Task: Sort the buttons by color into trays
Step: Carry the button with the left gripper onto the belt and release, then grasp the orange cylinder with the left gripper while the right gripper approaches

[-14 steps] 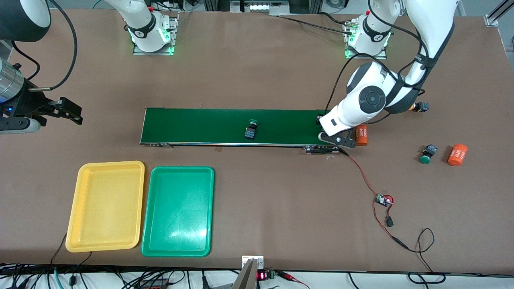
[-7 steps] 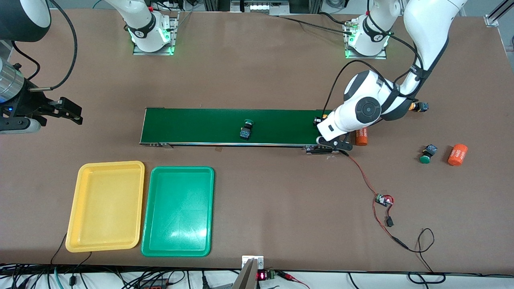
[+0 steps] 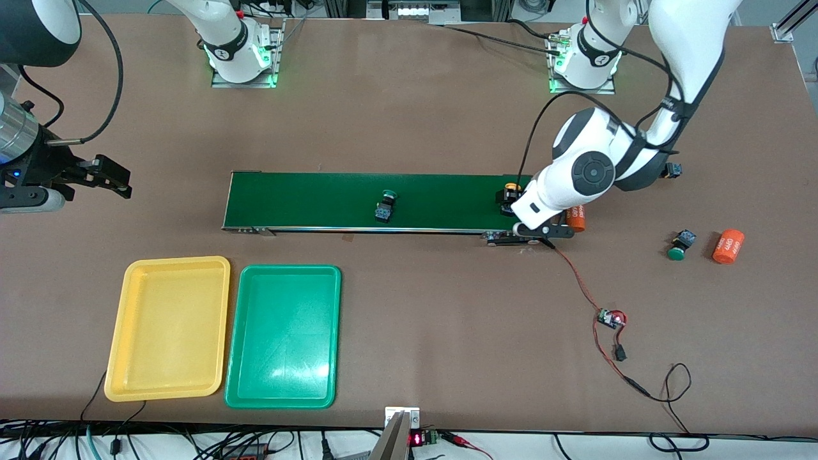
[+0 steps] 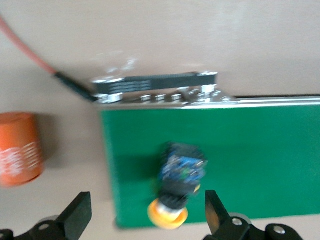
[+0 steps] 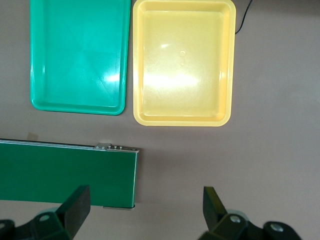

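Observation:
A yellow button (image 3: 510,194) lies on its side on the conveyor belt (image 3: 319,199), at the belt's end toward the left arm. My left gripper (image 3: 519,204) hovers open over it, and the button (image 4: 176,192) shows between the spread fingers (image 4: 79,216). A green button (image 3: 385,206) lies mid-belt. Another green button (image 3: 678,245) and a yellow one (image 3: 671,170), half hidden by the left arm, lie on the table toward the left arm's end. The yellow tray (image 3: 167,268) and green tray (image 3: 283,275) stand side by side, nearer the camera than the belt. My right gripper (image 3: 96,176) waits open off the belt's other end.
Two orange cylinders lie toward the left arm's end, one (image 3: 577,218) beside the belt's end, one (image 3: 728,246) beside the green button. A small circuit board (image 3: 610,317) with red wires trails from the belt. The right wrist view shows both trays (image 5: 182,115) and the belt's end (image 5: 75,172).
The green button on the belt has moved toward the right arm's end. The left hand has shifted slightly toward the left arm's end, uncovering the yellow button on the belt. The right arm is still.

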